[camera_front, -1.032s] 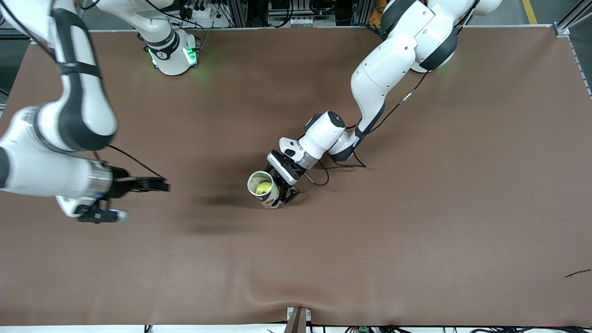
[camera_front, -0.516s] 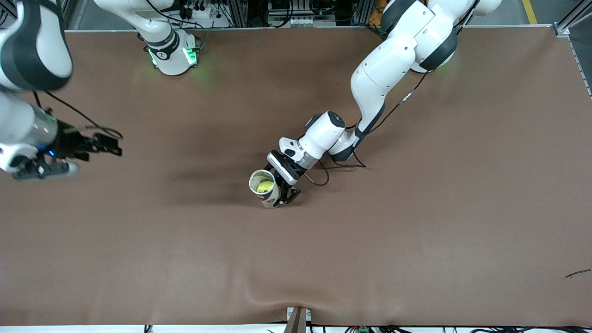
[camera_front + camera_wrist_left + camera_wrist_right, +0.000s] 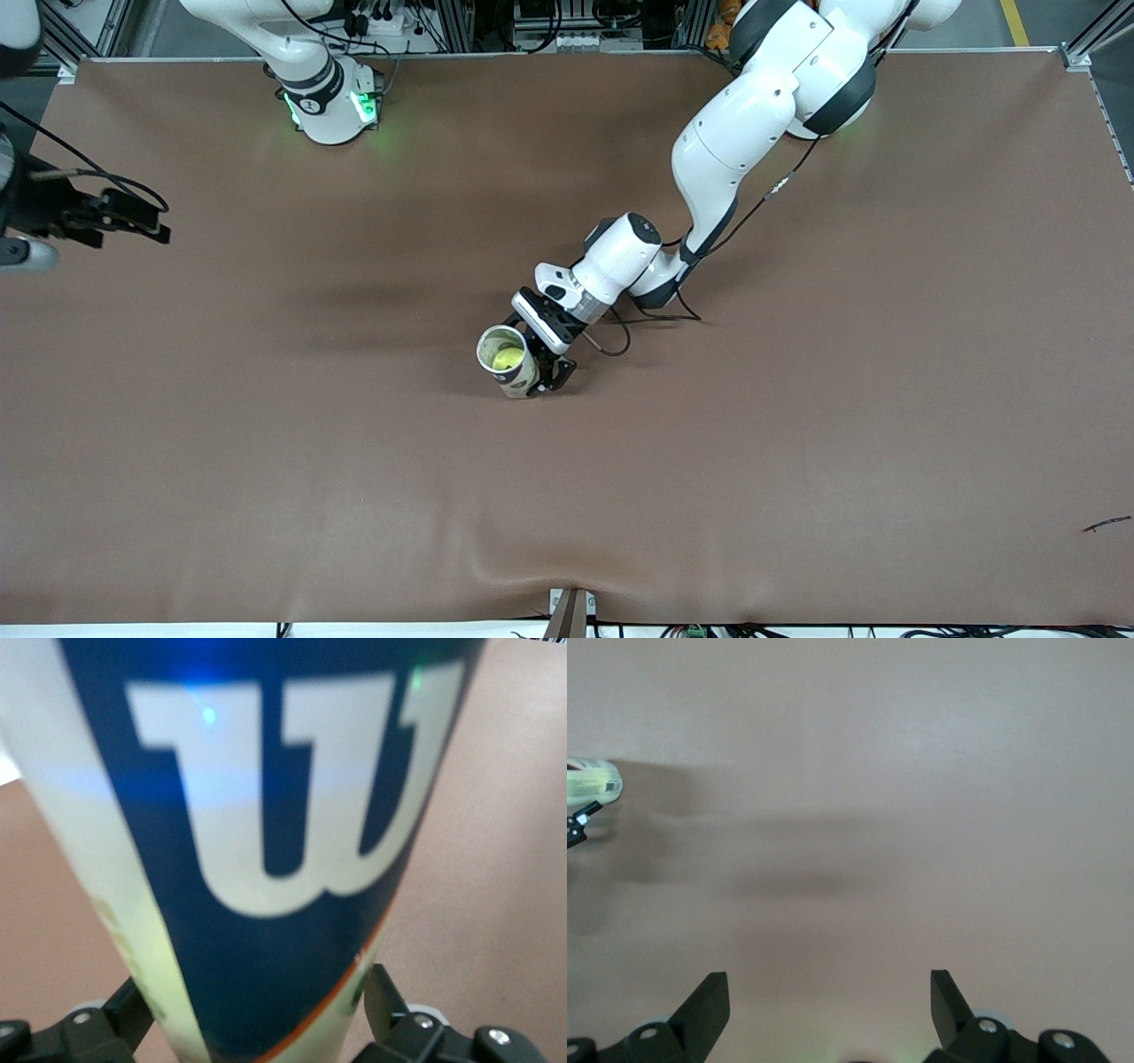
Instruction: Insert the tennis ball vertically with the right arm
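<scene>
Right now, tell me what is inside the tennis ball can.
A yellow tennis ball lies inside the upright can, seen through its open mouth. The can's wall hides whatever lies under the ball.

A brown table cover and the odd bits around its edge

The brown mat (image 3: 797, 443) covers the whole table, with a raised wrinkle (image 3: 523, 567) near its edge nearest the front camera. A small dark scrap (image 3: 1106, 525), perhaps a twig or a bit of wire, lies near that same edge, at the left arm's end. A small metal bracket (image 3: 571, 611) pokes out at the middle of that edge. Aluminium framing with cables and a power strip (image 3: 390, 27) runs along the top.
</scene>
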Controlling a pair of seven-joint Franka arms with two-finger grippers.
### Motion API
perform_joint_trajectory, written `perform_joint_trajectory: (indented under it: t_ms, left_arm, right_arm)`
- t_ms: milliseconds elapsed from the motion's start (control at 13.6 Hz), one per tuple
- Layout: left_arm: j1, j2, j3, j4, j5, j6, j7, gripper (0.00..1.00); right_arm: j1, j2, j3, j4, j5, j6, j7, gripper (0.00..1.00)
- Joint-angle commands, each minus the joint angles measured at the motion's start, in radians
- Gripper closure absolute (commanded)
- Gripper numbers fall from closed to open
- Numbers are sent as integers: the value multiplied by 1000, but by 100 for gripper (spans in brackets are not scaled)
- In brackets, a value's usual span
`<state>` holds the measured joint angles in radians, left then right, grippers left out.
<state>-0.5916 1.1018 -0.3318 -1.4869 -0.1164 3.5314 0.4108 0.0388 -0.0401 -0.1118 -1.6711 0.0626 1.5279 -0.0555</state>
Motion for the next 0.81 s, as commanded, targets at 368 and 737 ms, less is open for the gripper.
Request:
perform_joint_trajectory:
  t_ms: [368,737]
  left_arm:
    - [16,-112,2,-206,-16,15,-84,0]
    - [32,-190,0,-324,-20,4,-150,0]
  right_arm:
    - [-17,-3,14,109,-72,-77,49,0]
    - [-20,-21,14,114,-69,-61,11,0]
